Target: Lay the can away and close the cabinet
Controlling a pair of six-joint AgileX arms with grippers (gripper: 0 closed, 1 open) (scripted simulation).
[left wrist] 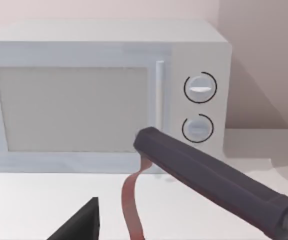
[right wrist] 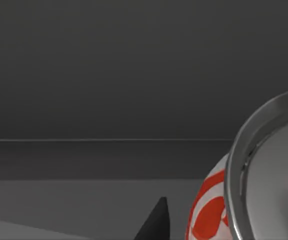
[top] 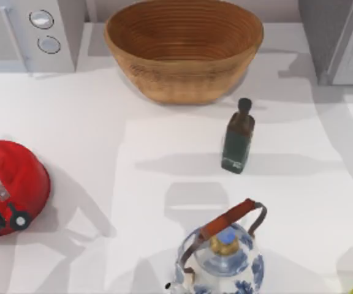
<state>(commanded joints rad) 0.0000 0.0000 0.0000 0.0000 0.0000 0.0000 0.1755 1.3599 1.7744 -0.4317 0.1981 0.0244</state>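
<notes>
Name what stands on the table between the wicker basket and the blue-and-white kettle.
In the top view, the dark green bottle stands upright between the basket and the kettle.

Rendered kitchen counter, white microwave (left wrist: 104,97), woven basket (top: 184,49), blue-and-white kettle (top: 220,260), dark green bottle (top: 238,138)

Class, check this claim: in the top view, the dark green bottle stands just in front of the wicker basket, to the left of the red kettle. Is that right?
Not quite. In the top view the bottle does stand just in front of the basket, but it is to the right of the red kettle, which sits at the table's left edge.
</notes>
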